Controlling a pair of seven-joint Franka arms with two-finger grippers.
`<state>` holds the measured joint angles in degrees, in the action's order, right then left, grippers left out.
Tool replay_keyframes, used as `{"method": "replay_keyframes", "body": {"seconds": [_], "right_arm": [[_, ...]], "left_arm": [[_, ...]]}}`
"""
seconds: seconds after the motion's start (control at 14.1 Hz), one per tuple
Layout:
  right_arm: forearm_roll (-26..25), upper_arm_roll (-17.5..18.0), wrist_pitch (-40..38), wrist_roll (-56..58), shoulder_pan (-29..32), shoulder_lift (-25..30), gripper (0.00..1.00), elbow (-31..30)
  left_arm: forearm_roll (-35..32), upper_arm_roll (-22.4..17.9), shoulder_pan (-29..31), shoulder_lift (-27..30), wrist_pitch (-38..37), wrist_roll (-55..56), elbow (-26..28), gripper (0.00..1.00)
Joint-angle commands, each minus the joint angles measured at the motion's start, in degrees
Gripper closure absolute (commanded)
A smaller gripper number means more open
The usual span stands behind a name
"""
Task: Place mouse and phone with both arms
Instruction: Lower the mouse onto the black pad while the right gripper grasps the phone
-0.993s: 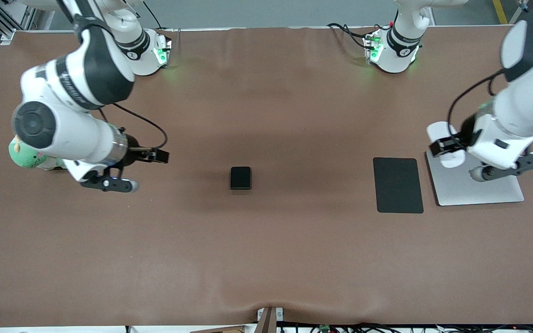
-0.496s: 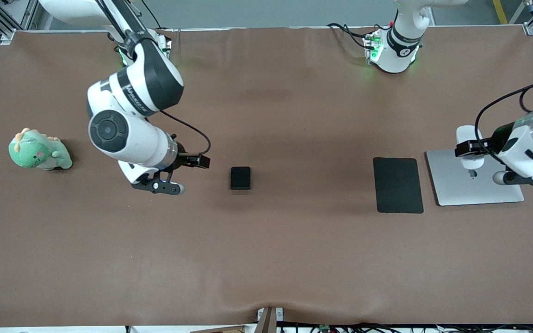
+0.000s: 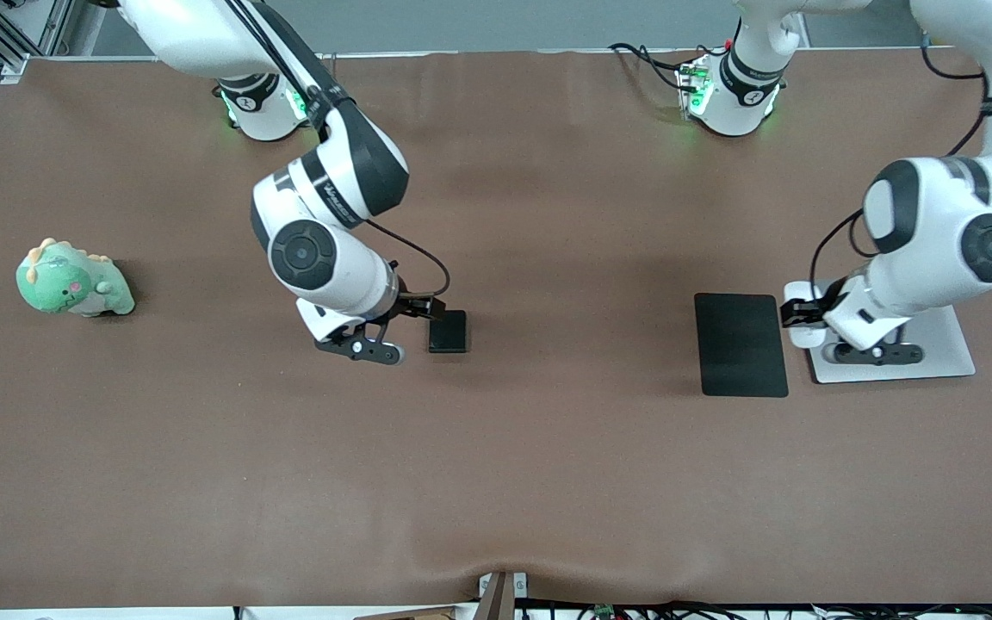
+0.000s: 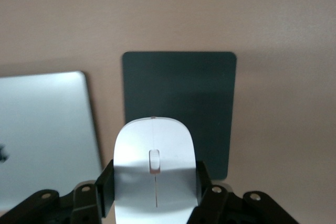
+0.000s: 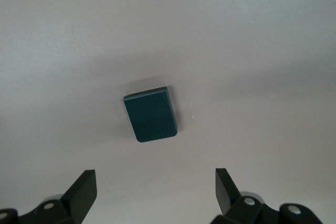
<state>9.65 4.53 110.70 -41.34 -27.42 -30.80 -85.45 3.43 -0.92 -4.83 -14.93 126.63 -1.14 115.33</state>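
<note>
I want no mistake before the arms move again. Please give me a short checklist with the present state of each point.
1. Left gripper holds the mouse firmly: ok.
2. Mouse is over the black pad: not ok, it is over the edge of the silver laptop.
3. Right gripper is open: ok.
4. Phone lies flat on the table: ok.
5. Right gripper is low enough to grasp the phone: cannot tell.

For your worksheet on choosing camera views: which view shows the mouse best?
The left wrist view: the mouse is in plain sight at the lower middle, clamped in the left gripper. The front view shows only a white sliver; the right wrist view shows none of it.
</note>
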Motion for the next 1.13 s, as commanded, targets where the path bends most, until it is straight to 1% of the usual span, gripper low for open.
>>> {"method": "replay_keyframes", "body": {"seconds": [0.0,0.35,0.5,0.64,0.71,0.78,0.92,0.99,1.06], "right_arm": [[0.7,-0.5,3.2,-3.0,-2.1,-2.1,0.00,0.4],[0.4,-0.6,8.2,-4.9,-4.2,-5.4,0.00,0.3],[0.3,-0.6,9.7,-5.8,-4.8,-6.3,0.00,0.3],[0.1,-0.6,11.1,-6.7,-5.5,-7.4,0.00,0.4],[0.1,-0.6,12.4,-6.7,-5.5,-7.9,0.00,0.3],[0.0,-0.6,13.9,-6.7,-5.7,-8.7,0.00,0.3],[0.0,-0.7,16.5,-6.7,-6.2,-10.0,0.00,0.3],[-0.5,-0.7,17.0,-6.5,-6.4,-10.4,0.00,0.3],[-3.0,-0.7,17.0,-6.1,-6.4,-10.6,0.00,0.2]], "left_arm": [[1.0,1.1,-0.2,-4.9,6.6,-1.1,-0.4,0.53],[0.9,1.2,-0.2,-12.1,12.7,-2.4,-0.5,0.52],[0.9,1.2,-0.2,-13.4,12.8,-3.1,-0.6,0.50],[0.9,1.2,-0.4,-15.5,14.9,-3.3,-1.2,0.46],[0.7,1.2,-0.4,-16.0,15.0,-3.3,-1.6,0.25],[0.5,1.2,-0.6,-16.2,15.0,-3.3,-2.2,0.00],[0.5,1.3,-0.6,-15.3,13.7,-2.8,-4.0,0.00],[0.5,1.2,-0.4,-14.1,11.4,-2.8,-4.9,0.00],[0.5,1.2,-0.4,-12.7,7.6,-2.9,-6.7,0.00]]}}
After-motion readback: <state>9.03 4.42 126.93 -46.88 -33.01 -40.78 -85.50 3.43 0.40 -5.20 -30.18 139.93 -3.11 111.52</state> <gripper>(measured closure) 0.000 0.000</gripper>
